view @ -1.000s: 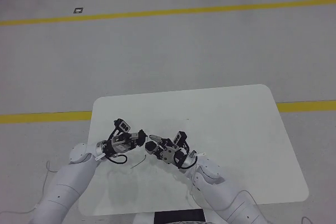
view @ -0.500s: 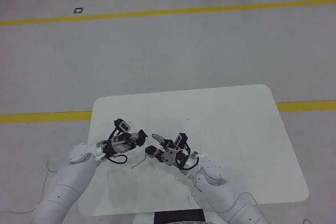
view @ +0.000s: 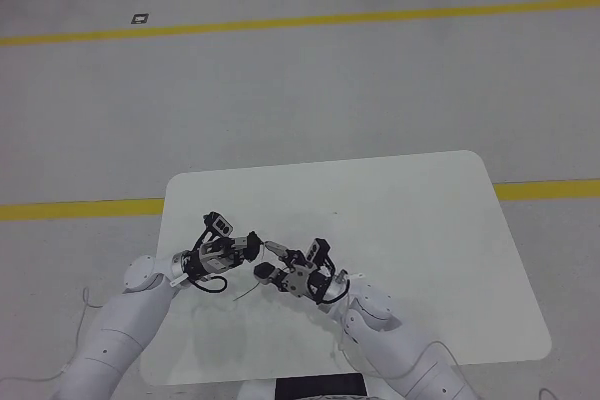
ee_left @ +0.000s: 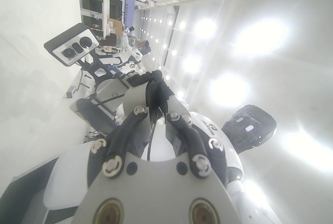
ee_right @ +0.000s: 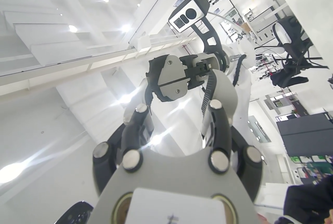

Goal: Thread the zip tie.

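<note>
The zip tie (ee_left: 153, 128) is a thin black strap pinched in my left gripper (ee_left: 154, 94), which is shut on it; the strap runs back from the fingertips toward the wrist. In the top view the left gripper (view: 252, 246) hovers over the front left part of the white table (view: 410, 230), and a thin tail of the tie (view: 248, 290) trails below it. My right gripper (view: 268, 258) sits just beside it, tip to tip. The right wrist view has the right gripper (ee_right: 182, 102) part open, with the shut left gripper (ee_right: 167, 84) just beyond its fingers and nothing between them.
Both arms crowd the table's front left corner. The right and far parts of the tabletop are bare white surface. Yellow floor lines (view: 280, 22) run behind the table.
My right gripper was part open close against the left gripper's tip; it has opened its fingers wider and shifted slightly toward the left gripper. The left arm has stayed still with the tie.
</note>
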`<state>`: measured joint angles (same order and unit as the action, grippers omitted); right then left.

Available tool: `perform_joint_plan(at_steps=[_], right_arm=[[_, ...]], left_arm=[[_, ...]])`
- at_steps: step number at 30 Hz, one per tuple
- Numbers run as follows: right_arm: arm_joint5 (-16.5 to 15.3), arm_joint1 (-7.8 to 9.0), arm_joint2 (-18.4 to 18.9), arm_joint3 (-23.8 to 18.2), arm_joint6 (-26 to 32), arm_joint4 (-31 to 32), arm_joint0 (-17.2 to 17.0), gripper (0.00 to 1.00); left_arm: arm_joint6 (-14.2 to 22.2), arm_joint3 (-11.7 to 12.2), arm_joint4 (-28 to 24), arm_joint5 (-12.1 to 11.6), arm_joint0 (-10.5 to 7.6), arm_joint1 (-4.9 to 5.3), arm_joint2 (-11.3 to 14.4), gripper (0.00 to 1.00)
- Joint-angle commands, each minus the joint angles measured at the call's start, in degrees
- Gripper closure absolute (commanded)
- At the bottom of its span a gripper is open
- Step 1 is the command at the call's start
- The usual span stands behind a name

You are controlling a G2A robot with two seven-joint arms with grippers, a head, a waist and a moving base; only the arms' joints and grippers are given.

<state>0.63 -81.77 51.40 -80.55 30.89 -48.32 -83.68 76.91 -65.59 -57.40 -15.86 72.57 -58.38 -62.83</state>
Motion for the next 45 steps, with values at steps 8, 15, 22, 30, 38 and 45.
perform_joint_plan(at_steps=[8,15,22,30,38,45], right_arm=[[0.5,-0.14,-0.2,0.3,-1.2,-0.4,0.4,0.69],[0.5,-0.17,-0.2,0.2,-1.6,-0.8,0.4,0.69],[0.7,-0.05,0.0,0.1,-1.6,-0.5,0.0,0.56],[1.0,0.13,-0.2,0.1,-1.5,0.1,-0.8,0.34],[1.4,-0.24,-1.2,0.5,-2.3,-0.4,0.3,0.42],[1.1,-0.62,-1.6,1.1,-3.2,-1.2,1.3,0.52]], left_arm=[[0.0,0.0,0.0,0.0,0.0,0.0,0.0,1.0],[0.0,0.0,0.0,0.0,0.0,0.0,0.0,1.0],[0.0,0.0,0.0,0.0,0.0,0.0,0.0,1.0],[0.0,0.0,0.0,0.0,0.0,0.0,0.0,1.0],[0.0,0.0,0.0,0.0,0.0,0.0,0.0,1.0],[0.0,0.0,0.0,0.0,0.0,0.0,0.0,1.0]])
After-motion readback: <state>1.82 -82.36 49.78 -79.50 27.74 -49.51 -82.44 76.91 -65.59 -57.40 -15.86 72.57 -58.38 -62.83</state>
